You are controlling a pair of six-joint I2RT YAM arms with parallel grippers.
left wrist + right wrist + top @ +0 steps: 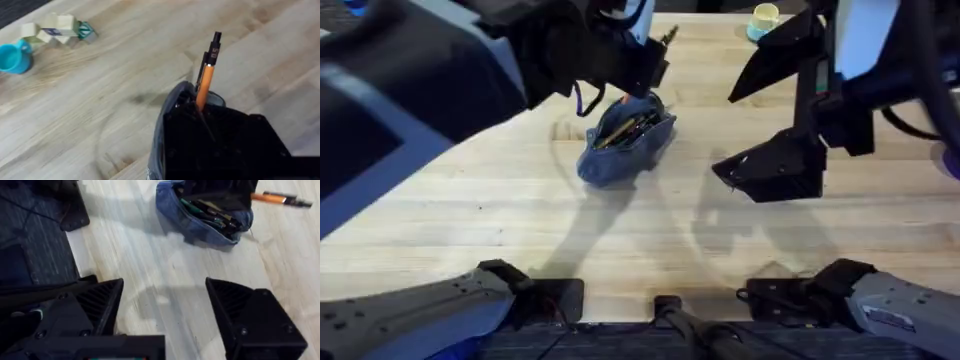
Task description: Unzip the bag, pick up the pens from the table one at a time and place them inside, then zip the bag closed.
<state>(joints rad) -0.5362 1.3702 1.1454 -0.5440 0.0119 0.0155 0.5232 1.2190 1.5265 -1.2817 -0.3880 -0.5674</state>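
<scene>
One pen [206, 80] | your left gripper [642, 62] is clamping it, angling it into the gaping bag [626, 140] | right gripper [165, 312] is idling apart, clear.

Left arm sweeps in big and dark from its base at the near-left corner, reaching toward the far middle of the table, wrist bent down. The left gripper [645, 68] hangs well above the table at the far middle, fingers clamped on a pen [206, 80] that sticks out past them. Over on the right, the right arm stands tall from the near-right corner, forearm upright. The right gripper [760, 170] hovers above the table's right half, black fingers [250, 315] spread wide, nothing between them.
</scene>
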